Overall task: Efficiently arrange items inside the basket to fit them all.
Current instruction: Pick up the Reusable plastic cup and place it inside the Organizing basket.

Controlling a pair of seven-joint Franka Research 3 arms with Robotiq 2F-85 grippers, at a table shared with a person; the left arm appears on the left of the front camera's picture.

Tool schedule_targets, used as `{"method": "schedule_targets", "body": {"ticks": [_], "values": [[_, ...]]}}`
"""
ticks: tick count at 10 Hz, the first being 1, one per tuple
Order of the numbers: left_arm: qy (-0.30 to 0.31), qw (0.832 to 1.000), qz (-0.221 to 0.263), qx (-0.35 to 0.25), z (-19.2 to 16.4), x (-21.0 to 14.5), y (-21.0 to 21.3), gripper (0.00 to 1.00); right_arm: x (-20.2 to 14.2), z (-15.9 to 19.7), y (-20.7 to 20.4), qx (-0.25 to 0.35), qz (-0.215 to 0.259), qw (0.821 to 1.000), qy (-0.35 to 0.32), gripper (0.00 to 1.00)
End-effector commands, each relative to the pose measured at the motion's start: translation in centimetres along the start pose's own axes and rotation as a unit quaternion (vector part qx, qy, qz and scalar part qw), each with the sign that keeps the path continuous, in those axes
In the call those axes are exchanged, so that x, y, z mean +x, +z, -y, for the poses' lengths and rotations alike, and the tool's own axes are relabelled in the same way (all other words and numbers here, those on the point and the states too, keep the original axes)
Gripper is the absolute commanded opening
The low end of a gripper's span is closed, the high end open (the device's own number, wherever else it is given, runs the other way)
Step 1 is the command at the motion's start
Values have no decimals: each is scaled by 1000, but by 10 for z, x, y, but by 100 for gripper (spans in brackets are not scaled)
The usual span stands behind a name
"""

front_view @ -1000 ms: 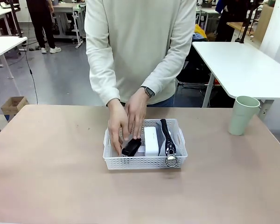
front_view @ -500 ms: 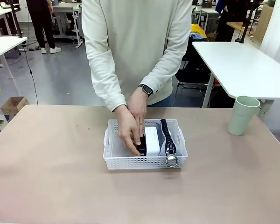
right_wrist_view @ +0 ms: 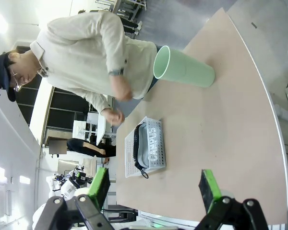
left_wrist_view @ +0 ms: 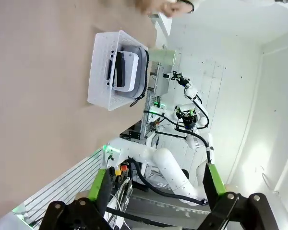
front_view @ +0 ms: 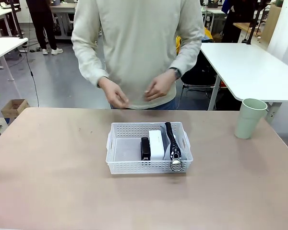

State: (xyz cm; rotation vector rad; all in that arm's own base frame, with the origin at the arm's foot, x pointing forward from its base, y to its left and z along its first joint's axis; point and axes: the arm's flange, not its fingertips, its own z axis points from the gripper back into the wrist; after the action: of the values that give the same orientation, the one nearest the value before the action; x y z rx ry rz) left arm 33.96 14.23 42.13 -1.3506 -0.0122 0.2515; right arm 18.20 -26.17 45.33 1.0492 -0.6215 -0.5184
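The white perforated basket [front_view: 115, 143] sits mid-table. Inside it, side by side on edge, are a small black stapler [front_view: 145, 148], a white rounded block [front_view: 156, 144] and a grey zip pouch [front_view: 173, 143] whose metal ring hangs over the near rim. The basket's left half is bare. A pale green cup [front_view: 249, 118] stands upright at the table's far right; it also appears in the right wrist view [right_wrist_view: 183, 68]. The person's hands [front_view: 134, 93] hover above the far edge, holding nothing. My left gripper [left_wrist_view: 156, 184] and right gripper [right_wrist_view: 153, 184] are open and empty, well away from the basket [left_wrist_view: 100, 72] [right_wrist_view: 156, 148].
The tan table [front_view: 48, 167] has wide free surface left, right and in front of the basket. The person stands at the far side. A white table [front_view: 252, 67] stands behind on the right. The other arm's white links [left_wrist_view: 168, 167] show past the table edge in the left wrist view.
The person set the black stapler on edge beside the white block, then lifted both hands out of the basket up to waist height. Only the left gripper moved, slightly.
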Motion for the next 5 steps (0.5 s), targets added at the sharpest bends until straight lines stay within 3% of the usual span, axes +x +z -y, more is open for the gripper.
{"method": "schedule_targets", "body": {"ticks": [1, 3, 4, 5], "values": [[0, 1000, -1, 3, -1, -2, 1, 100, 0, 0, 0, 0, 0, 1000, 0, 100], [0, 1000, -1, 3, -1, -2, 1, 100, 36, -23, -44, -39, -6, 997, 61, 100], [0, 1000, -1, 3, -1, -2, 1, 100, 54, -31, -77, -31, -54, 984, 165, 100], [0, 1000, -1, 3, -1, -2, 1, 100, 60, -26, -103, -16, -73, 959, 274, 100]]}}
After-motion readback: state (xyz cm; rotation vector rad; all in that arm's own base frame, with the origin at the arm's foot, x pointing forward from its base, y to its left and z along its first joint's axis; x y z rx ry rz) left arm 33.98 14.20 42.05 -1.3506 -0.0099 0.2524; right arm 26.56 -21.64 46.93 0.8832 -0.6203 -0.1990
